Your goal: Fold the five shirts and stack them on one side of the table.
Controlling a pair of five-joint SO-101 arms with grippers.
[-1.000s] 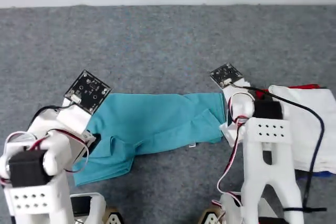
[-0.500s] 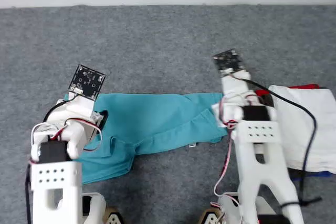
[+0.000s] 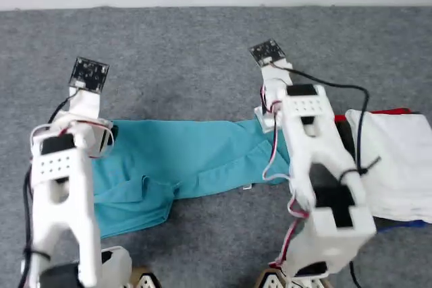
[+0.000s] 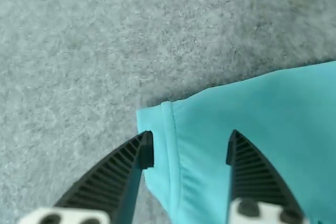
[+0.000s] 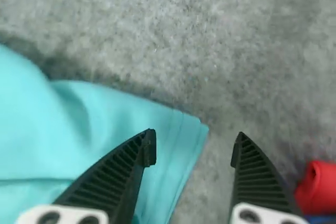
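The left end effector point(image 4: 190, 148) and right end effector point(image 5: 195, 148) are held spread at opposite ends of the teal shirt point(image 3: 196, 156).

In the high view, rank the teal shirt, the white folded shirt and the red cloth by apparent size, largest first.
1. teal shirt, spread wide.
2. white folded shirt, partly hidden.
3. red cloth, only a sliver showing.

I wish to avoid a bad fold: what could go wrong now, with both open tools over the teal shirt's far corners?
1. The left tool sits at the very hem corner of the teal shirt; closing may catch just the hem and slip.
2. The right tool hangs about half over bare table, so it may miss its corner.
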